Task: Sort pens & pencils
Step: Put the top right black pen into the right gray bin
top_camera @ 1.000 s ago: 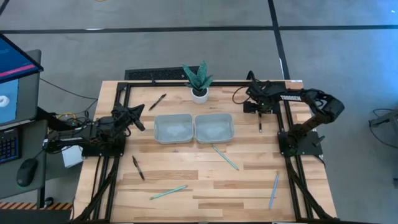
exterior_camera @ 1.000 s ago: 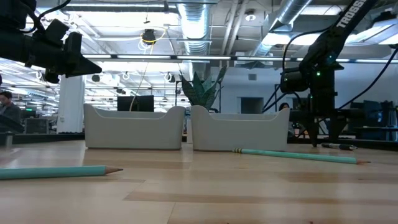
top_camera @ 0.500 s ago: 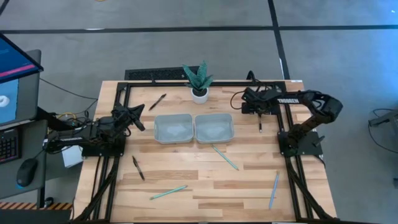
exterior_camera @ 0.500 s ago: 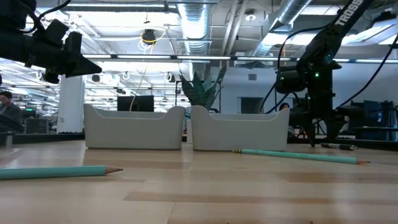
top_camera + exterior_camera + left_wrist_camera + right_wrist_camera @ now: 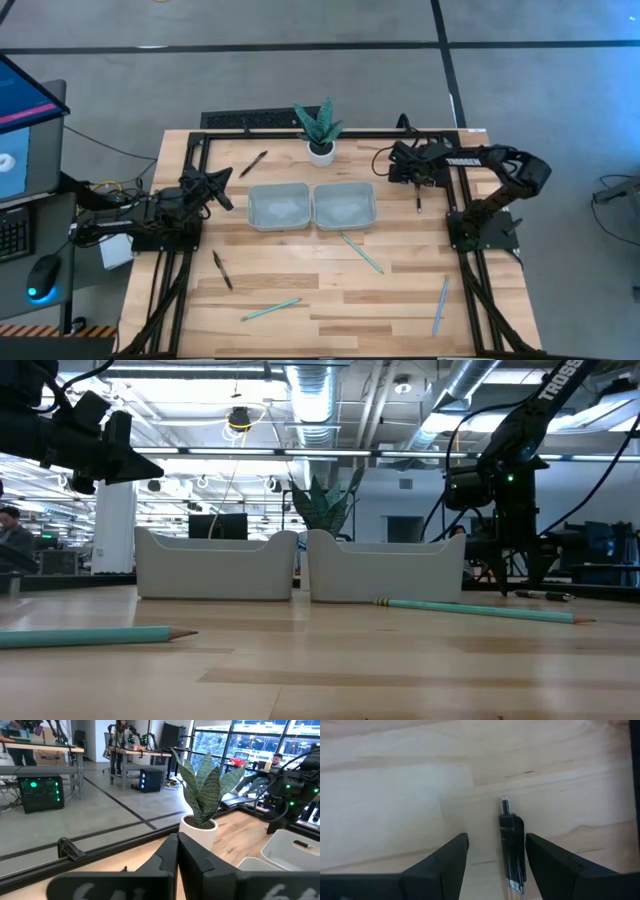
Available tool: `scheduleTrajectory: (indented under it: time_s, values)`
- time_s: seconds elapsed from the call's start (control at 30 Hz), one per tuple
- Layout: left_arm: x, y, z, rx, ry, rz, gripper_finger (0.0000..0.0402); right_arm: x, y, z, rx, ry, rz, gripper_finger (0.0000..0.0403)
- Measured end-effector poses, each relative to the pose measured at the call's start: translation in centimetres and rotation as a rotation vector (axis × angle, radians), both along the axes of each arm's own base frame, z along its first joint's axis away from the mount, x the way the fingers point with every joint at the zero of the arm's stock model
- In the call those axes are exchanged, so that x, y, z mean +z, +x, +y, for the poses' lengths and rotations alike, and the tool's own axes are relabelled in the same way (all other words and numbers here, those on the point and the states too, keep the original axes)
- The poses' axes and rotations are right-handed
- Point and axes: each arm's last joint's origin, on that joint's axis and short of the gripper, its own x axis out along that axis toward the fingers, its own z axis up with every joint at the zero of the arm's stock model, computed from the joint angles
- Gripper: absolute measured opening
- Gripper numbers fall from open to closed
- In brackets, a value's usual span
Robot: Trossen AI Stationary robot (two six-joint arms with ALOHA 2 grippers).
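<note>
Pens first: from above, I have the right claw (image 5: 404,166) near the desk's far right corner, and the pen (image 5: 418,199) I am after lies just nearer than it, its long axis running from far edge toward near edge, well apart from the right tray (image 5: 344,205). Two other pens, one (image 5: 253,163) by the far edge left of the plant (image 5: 319,128) and one (image 5: 221,270) near the left edge, sit closer to the left claw (image 5: 222,190), which waits at the left edge, fingers shut on nothing. Three pencils (image 5: 361,253) lie across the near half, untouched; both trays look empty. At desk level, the right arm (image 5: 500,480) hangs over the far right side, right of the trays, with a pencil (image 5: 480,610) lying in front. Through the left wrist I see closed fingers (image 5: 172,857) and the plant beyond. Through the right wrist, the pen (image 5: 512,845) lies between the part-open fingers (image 5: 445,857), nearer one of them, its axis along my view, so I judge a small sideways correction before descending. Nothing blocks it.
</note>
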Motion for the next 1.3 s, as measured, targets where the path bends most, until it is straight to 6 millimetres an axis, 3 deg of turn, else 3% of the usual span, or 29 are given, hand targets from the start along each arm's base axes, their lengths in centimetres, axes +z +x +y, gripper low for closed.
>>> scheduleTrajectory:
  time_s: [0.37, 0.97, 1.3]
  values:
    - [0.0, 0.0, 0.0, 0.0, -0.011, -0.013, 0.0, 0.0, 0.2, 0.2, 0.019, 0.024, -0.031, 0.0218]
    - [0.0, 0.0, 0.0, 0.0, -0.007, -0.008, 0.0, 0.0, -0.2, -0.8, 0.033, 0.089, -0.113, 0.0099]
    - [0.0, 0.0, 0.0, 0.0, -0.005, -0.006, 0.0, 0.0, -0.2, -0.8, 0.061, 0.082, -0.102, 0.0085]
